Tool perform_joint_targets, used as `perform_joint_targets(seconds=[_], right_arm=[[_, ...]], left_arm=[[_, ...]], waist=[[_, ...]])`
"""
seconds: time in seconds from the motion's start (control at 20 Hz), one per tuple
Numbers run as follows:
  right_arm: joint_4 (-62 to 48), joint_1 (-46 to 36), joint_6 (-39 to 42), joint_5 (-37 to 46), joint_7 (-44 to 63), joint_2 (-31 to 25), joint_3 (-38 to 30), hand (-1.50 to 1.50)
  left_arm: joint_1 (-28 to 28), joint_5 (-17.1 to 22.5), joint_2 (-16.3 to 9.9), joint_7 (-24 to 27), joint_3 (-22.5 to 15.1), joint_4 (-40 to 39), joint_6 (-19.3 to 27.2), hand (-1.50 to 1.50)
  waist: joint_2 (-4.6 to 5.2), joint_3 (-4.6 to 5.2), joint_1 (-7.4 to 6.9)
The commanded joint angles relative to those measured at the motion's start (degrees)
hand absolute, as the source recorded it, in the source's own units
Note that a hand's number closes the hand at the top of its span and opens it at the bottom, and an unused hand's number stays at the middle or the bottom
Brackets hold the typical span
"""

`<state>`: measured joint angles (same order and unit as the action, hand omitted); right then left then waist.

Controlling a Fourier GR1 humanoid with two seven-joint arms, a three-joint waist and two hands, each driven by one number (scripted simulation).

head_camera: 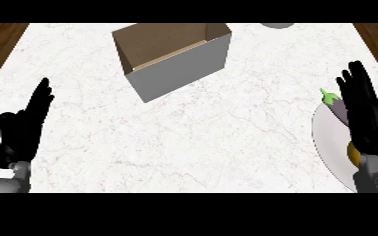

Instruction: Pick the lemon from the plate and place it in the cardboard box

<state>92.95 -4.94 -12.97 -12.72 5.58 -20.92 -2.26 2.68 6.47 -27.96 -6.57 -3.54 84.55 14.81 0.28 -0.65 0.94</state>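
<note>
One cardboard box (171, 55), one plate (328, 140), two hands.

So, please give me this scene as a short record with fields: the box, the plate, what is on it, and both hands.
box: cardboard box, open top, upper centre of counter
plate: white plate, right edge of counter
on plate: eggplant; yellow piece, likely the lemon, mostly hidden
right hand: right hand open, above plate
left hand: left hand open, resting at left edge

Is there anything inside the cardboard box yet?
No: the cardboard box shows only bare brown inner walls and floor, while the right hand is over the plate at the right edge.
</note>
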Motion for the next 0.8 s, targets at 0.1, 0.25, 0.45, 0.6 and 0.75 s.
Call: perform_joint_targets(seconds=[0.1, 0.25, 0.45, 0.6, 0.75], right_arm=[[-2.3, 5.56, -12.48, 5.65, 4.83, 1.74, -4.04, -1.5], [-5.36, 9.98, -21.85, 8.88, 7.16, 2.97, -8.55, -1.5], [-13.31, 19.24, -23.89, 27.36, 5.9, -7.76, -4.4, -1.5], [-13.6, 23.33, -29.21, 38.16, 9.07, -8.36, -0.08, -1.5], [-8.94, 26.58, -30.8, 47.39, 16.67, -10.01, 2.77, -1.5]], left_arm=[[3.79, -0.05, 2.1, 2.69, -5.01, 3.38, -5.17, 0.0], [7.01, -0.05, 3.91, 3.07, -9.58, 7.3, -8.12, 0.0], [6.24, 1.0, 4.92, 2.98, -10.34, 6.81, -8.94, 0.0], [7.41, 1.07, 6.56, 1.93, -13.02, 7.08, -10.24, 0.0], [7.67, 0.01, 6.71, 2.36, -14.18, 7.49, -10.58, 0.0]], waist=[[-0.27, 0.77, 1.05], [-0.3, 0.85, 4.3], [1.59, 1.48, 3.63], [0.83, 1.3, 1.8], [0.26, 1.46, 0.58]])
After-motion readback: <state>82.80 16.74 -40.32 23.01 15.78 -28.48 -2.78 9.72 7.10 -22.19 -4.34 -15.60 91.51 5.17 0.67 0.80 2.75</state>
